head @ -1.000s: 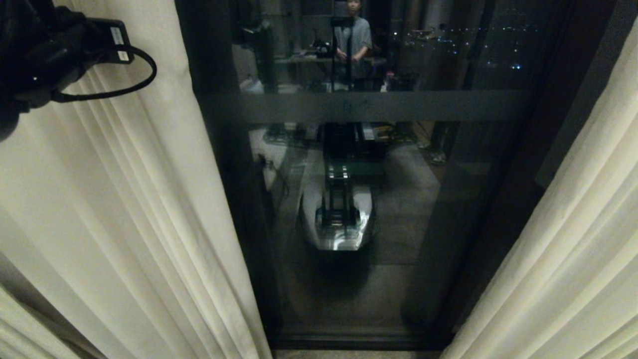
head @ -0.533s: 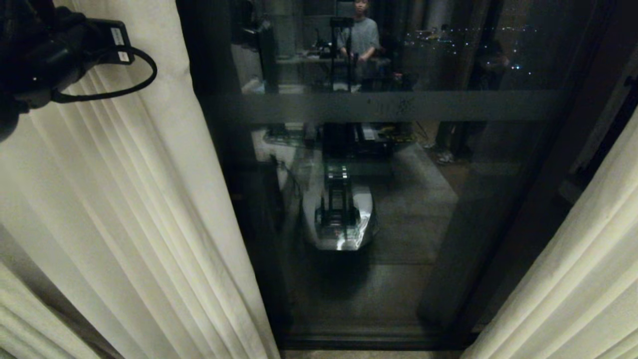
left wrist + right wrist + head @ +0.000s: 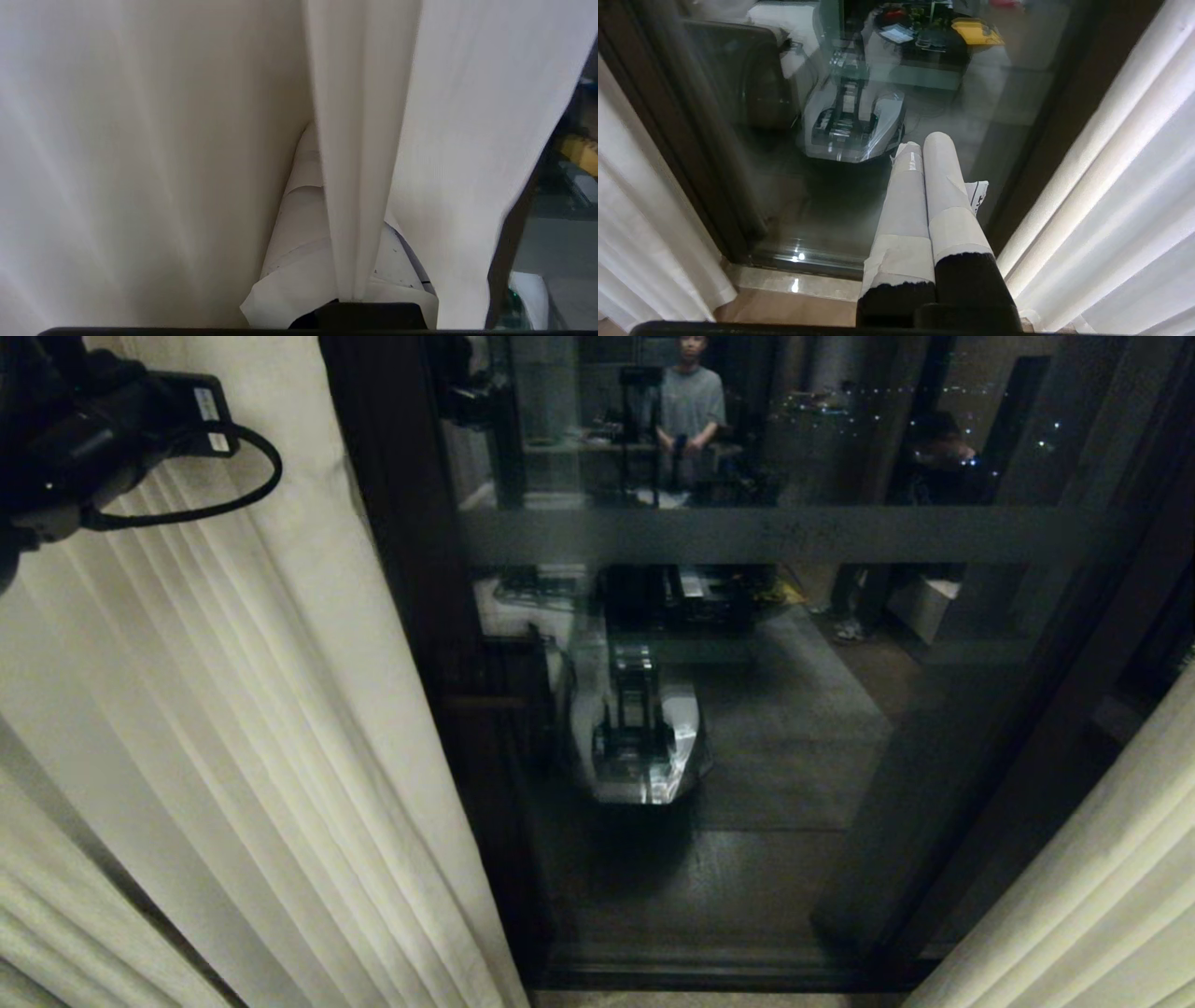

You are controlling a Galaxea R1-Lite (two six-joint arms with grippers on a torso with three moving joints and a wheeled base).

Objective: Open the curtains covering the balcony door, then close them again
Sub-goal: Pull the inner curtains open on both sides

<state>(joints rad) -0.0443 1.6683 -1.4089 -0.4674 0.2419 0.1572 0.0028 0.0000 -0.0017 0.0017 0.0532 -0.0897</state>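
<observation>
A fold of the left curtain (image 3: 355, 154) is clamped in the left gripper (image 3: 350, 298) for opening; a further sideways pull seems needed, the right gripper (image 3: 924, 149) closed empty.

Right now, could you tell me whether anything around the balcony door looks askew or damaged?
Nothing stands out. Both curtains hang in even pleats either side of the bare glass door. The left gripper is shut on a fold of the left curtain; the right gripper hangs shut, empty.
</observation>
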